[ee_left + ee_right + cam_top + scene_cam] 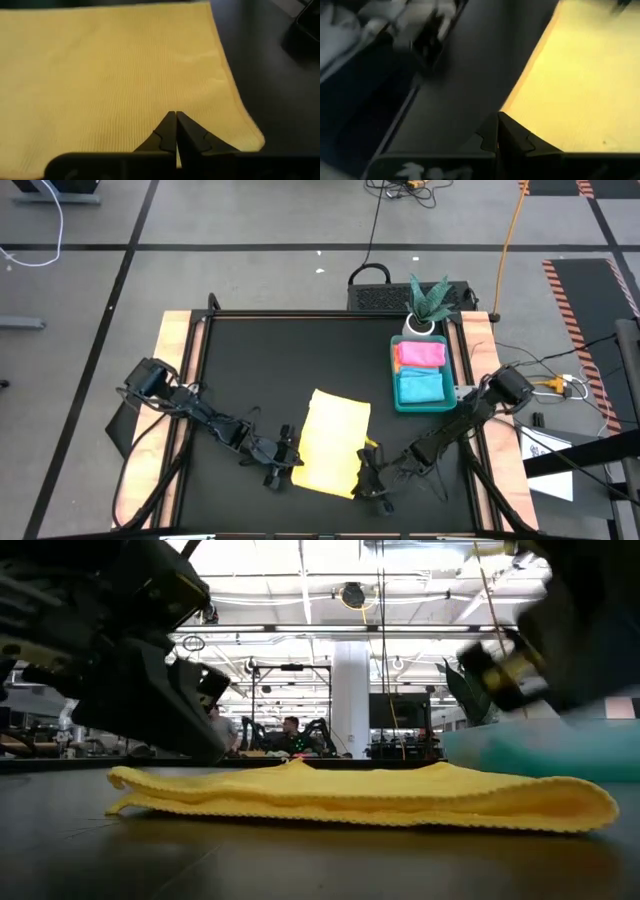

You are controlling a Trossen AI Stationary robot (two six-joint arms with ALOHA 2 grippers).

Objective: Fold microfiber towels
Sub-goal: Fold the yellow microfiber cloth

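Yellow towel (333,444) flat mid-table; left gripper (291,460) & right gripper (366,471) at its near corners, jaws pressed together.

Folded towel (333,444) lies on table (250,360), near front edge, about centre. L gripper (290,461) at towel's left edge, towards its front corner; R gripper (364,470) at towel's right-front corner, opposite. Both arms come in from table's side edges, left & right. Tray (452,385) sits at table's right side, behind & right of towel, well apart. In tray: 2 folded towels, one (420,353) behind the other (421,387), & a third mostly hidden. Potted plant (428,304) just behind tray, at back-right corner.
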